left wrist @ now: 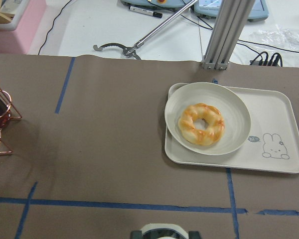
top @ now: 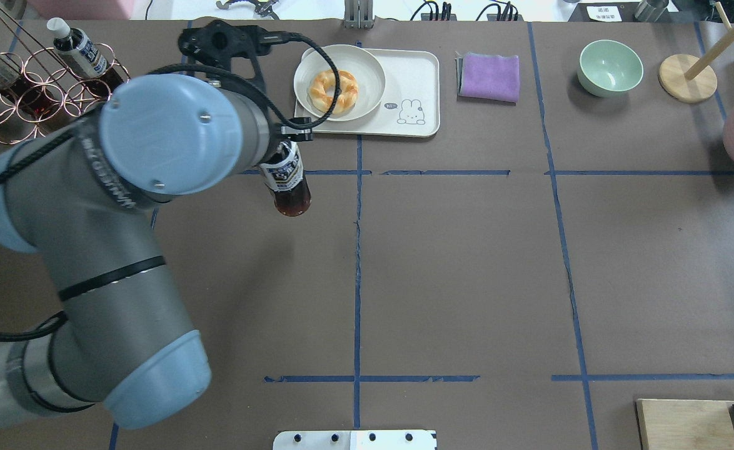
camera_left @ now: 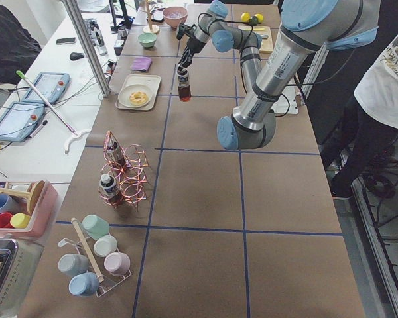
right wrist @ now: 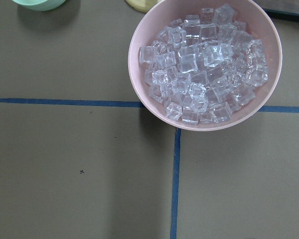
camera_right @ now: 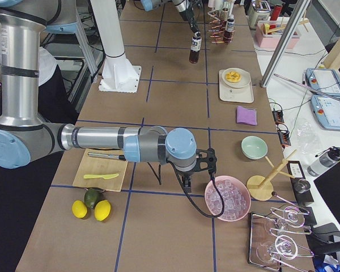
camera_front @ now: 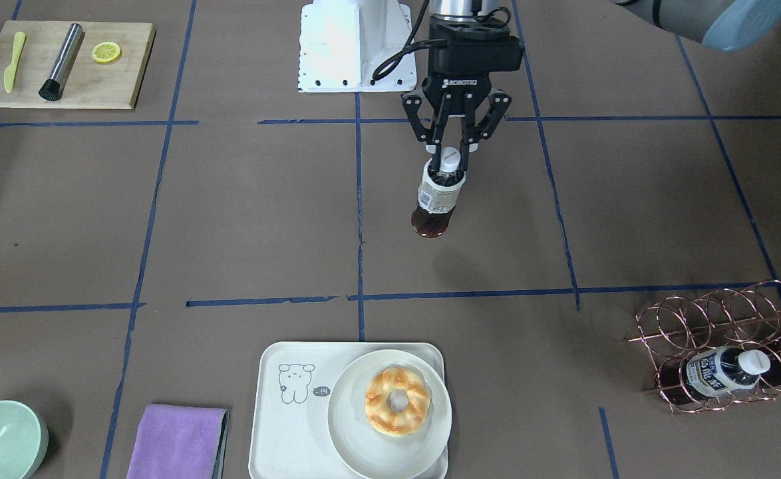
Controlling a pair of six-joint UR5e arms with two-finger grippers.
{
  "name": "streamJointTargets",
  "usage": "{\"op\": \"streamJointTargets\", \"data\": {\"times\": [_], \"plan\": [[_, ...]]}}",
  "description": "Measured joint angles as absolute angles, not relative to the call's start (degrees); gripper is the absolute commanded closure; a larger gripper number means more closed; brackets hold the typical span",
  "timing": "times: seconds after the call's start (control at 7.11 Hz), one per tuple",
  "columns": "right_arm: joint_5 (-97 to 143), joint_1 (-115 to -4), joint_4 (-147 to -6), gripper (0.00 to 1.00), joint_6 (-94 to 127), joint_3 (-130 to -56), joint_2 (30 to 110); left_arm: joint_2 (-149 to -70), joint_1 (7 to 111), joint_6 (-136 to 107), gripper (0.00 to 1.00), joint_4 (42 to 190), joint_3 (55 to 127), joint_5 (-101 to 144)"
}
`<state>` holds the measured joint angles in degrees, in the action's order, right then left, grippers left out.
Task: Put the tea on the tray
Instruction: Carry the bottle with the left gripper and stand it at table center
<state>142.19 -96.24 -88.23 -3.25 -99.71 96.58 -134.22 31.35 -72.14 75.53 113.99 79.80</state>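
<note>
My left gripper point(camera_front: 449, 166) is shut on the neck of the tea point(camera_front: 437, 199), a small clear bottle of dark brown liquid with a white cap and pale label. It hangs tilted above the brown table, near the robot's side; it also shows in the overhead view point(top: 287, 181). The cream-white tray point(camera_front: 284, 426) with a line-drawn cartoon lies at the far table edge, apart from the bottle. It also shows in the left wrist view point(left wrist: 276, 117). A round white plate point(camera_front: 364, 452) with a doughnut point(camera_front: 397, 402) covers half of it. My right gripper point(camera_right: 187, 180) shows only in the exterior right view; it is open.
A copper wire rack point(camera_front: 716, 359) holding other bottles stands on my left. A purple cloth point(camera_front: 177, 442) and a green bowl point(camera_front: 1, 442) lie beside the tray. A pink bowl of ice point(right wrist: 204, 59) sits under my right wrist. A wooden cutting board point(camera_front: 64, 63) lies near the base.
</note>
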Motion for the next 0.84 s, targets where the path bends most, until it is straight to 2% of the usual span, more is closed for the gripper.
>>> {"op": "streamJointTargets", "data": {"times": [0.28, 0.7, 0.84], "plan": [[142.2, -96.2, -88.2, 0.0, -3.3, -99.7, 96.6, -139.1, 27.1, -74.5, 1.0, 77.1, 106.5, 76.2], [142.3, -96.3, -88.2, 0.0, -3.3, -99.8, 96.5, -140.2, 24.2, -75.2, 0.98, 80.4, 102.3, 74.6], [142.2, -96.3, -88.2, 0.0, -3.3, -99.7, 96.5, -140.6, 23.7, -75.1, 0.88, 80.7, 101.5, 74.6]]}}
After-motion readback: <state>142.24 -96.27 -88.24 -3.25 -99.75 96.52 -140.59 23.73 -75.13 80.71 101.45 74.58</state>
